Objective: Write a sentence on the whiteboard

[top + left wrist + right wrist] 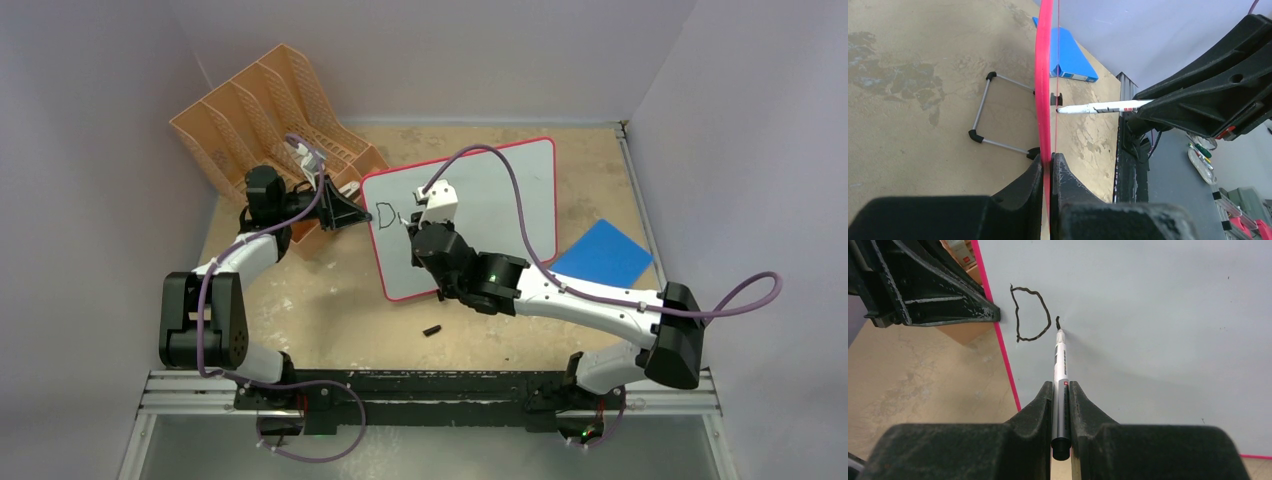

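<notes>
Of sentence (1030, 315) only "D" written, next stroke started; right hand (1061, 386) clamped marker (1060, 357), tip on whiteboard (1158, 315) ahead; left hand (1049, 159) pinched whiteboard edge; nearly all remained.

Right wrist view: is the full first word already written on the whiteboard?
No, the whiteboard bears only a letter D and a short stroke at the marker tip.

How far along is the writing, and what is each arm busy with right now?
Done: only one letter, a D, stands on the whiteboard near its left edge. In hand: the right gripper holds the marker with its tip on the board at a short second mark, and the left gripper is clamped on the red frame, steadying it. Left: nearly all the words; the rest of the board is blank.
</notes>
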Tool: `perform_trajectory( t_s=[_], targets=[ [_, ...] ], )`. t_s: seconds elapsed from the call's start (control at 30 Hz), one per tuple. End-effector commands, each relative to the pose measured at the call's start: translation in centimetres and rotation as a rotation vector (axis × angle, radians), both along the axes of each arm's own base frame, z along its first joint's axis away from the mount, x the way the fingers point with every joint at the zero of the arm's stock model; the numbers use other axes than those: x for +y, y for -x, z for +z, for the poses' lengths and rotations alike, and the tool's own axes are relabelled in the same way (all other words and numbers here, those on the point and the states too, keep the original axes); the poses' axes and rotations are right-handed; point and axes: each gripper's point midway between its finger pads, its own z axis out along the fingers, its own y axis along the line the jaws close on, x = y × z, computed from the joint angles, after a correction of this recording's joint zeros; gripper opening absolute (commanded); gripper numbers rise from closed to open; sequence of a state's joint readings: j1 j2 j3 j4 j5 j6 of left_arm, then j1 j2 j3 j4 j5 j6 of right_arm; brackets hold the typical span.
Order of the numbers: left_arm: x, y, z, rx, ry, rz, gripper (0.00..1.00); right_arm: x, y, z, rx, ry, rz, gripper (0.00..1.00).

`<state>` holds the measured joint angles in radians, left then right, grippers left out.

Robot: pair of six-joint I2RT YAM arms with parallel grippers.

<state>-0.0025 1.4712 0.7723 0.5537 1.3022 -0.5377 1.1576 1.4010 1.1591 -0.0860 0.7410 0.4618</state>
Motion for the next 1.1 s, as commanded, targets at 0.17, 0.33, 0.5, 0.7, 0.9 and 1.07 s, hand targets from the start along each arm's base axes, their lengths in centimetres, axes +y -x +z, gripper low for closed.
perform_trajectory(
  t_s=[0.17,0.33,0.5,0.7,0.9,1.07],
  targets=[
    [-0.3,0.8,1.6,-0.105,0.0,-0.052,0.0,0.3,-0.6,3.2,-0.059,-0.083,-0.009,0.0],
    [-0.4,0.8,1.7,-0.106,-0.001,-0.053,0.0,0.3,-0.8,3.0,-0.061,-0.073,-0.018,0.0],
    [-0.4,0.8,1.7,-0.106,-0.001,-0.053,0.0,0.4,-0.9,2.5,-0.06,-0.054,-0.02,0.0],
    [-0.4,0.8,1.6,-0.104,-0.001,-0.053,0.0,0.5,-1.0,2.1,-0.055,-0.044,-0.021,0.0],
    [-0.3,0.8,1.6,-0.105,-0.001,-0.053,0.0,0.3,-1.1,1.8,-0.051,-0.033,-0.033,0.0],
    [-0.4,0.8,1.7,-0.107,-0.001,-0.055,0.0,0.0,-1.3,1.9,-0.059,-0.036,-0.051,0.0]
  ],
)
